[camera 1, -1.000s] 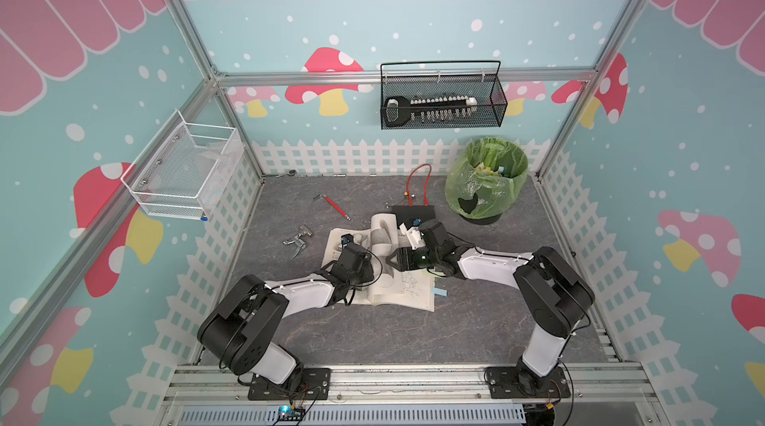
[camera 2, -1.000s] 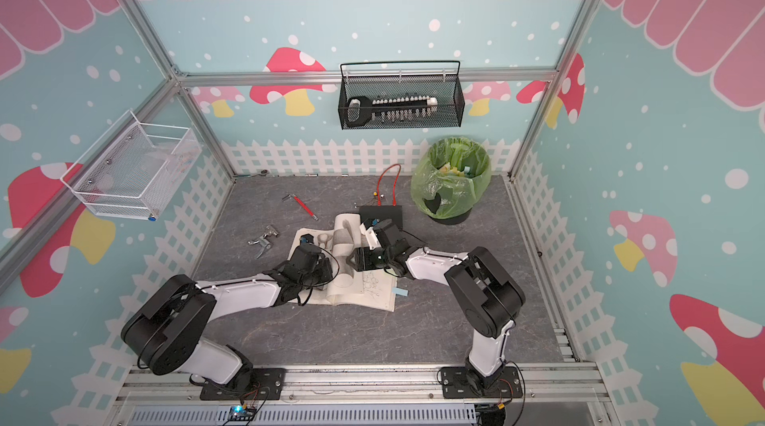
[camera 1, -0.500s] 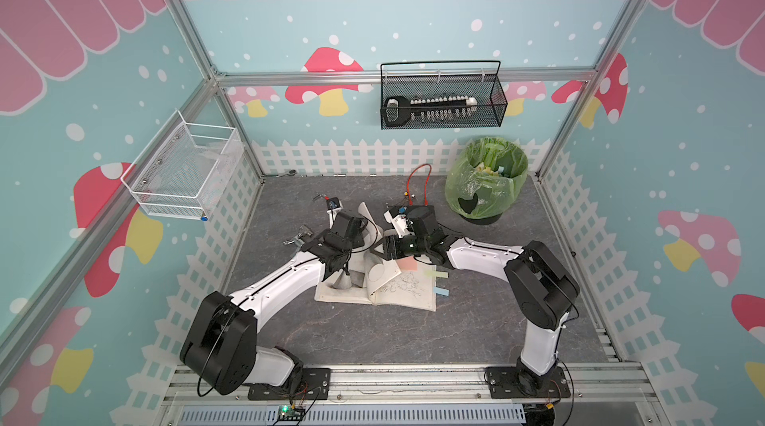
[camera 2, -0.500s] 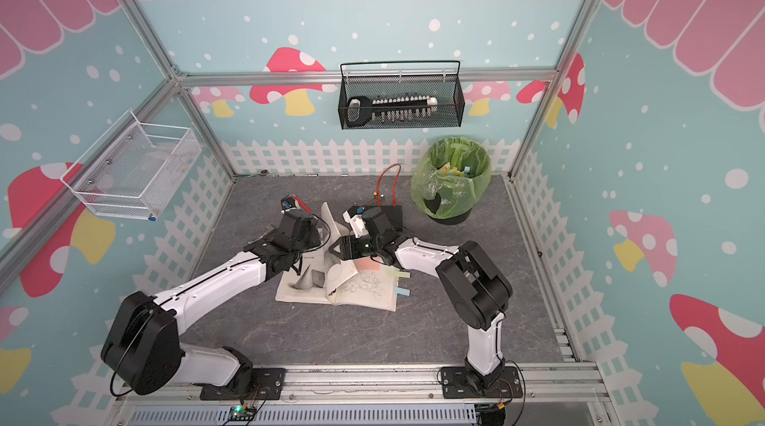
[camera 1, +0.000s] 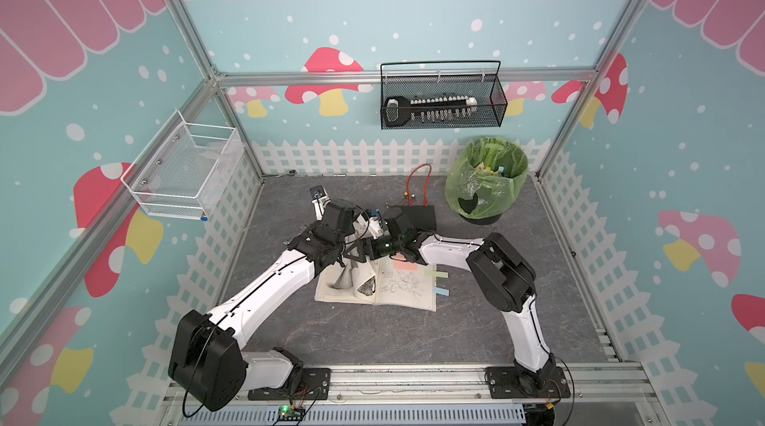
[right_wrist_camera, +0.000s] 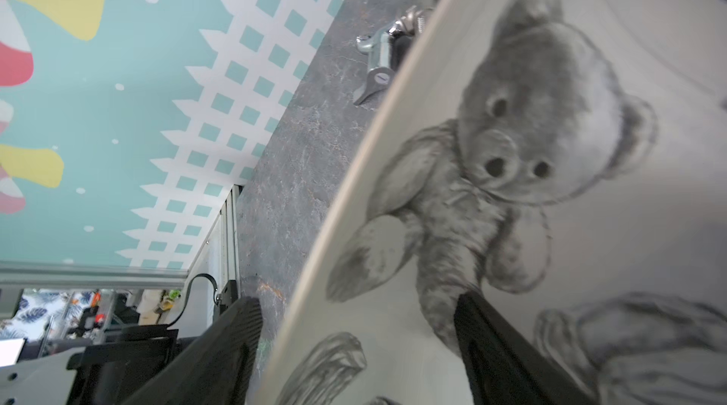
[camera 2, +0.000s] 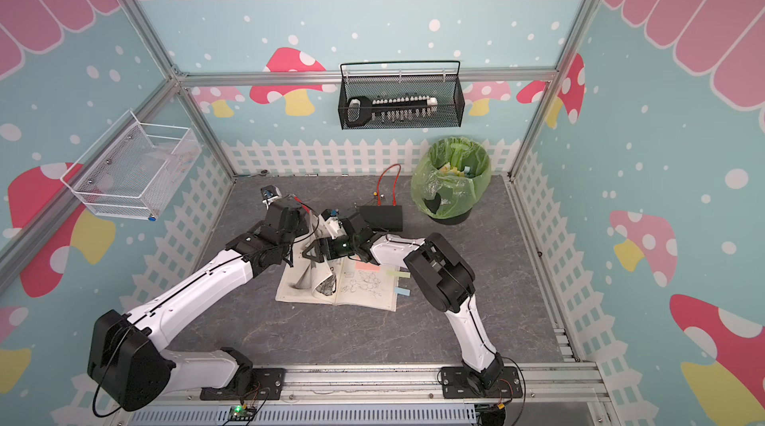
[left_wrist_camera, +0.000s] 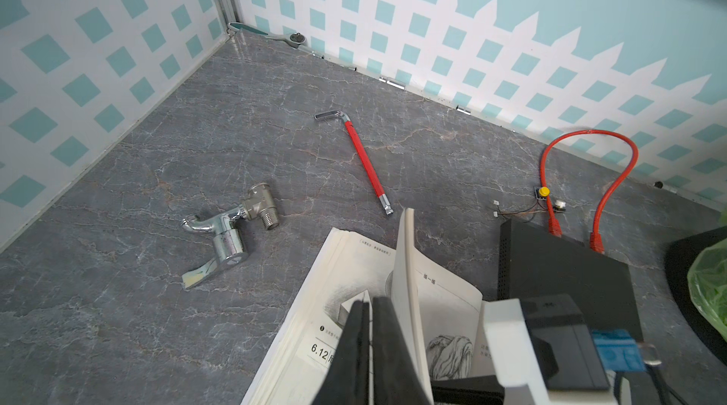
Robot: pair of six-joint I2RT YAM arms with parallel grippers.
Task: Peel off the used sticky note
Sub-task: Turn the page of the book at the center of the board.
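Right gripper (right_wrist_camera: 358,300) had widened since a moment before, open astride a lifted page (right_wrist_camera: 511,147). Left gripper (left_wrist_camera: 371,304) was shut, nothing visibly held. Pink note (camera 1: 405,265) lay on the open book (camera 1: 410,297), right of its spine, long axis running spine to outer edge.

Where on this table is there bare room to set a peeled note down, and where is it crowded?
Bare: the strip of table between the book and the front rail, and the patch between the book's right edge, the bin and the right fence. Crowded: behind the book, around black box, faucet and hex key.
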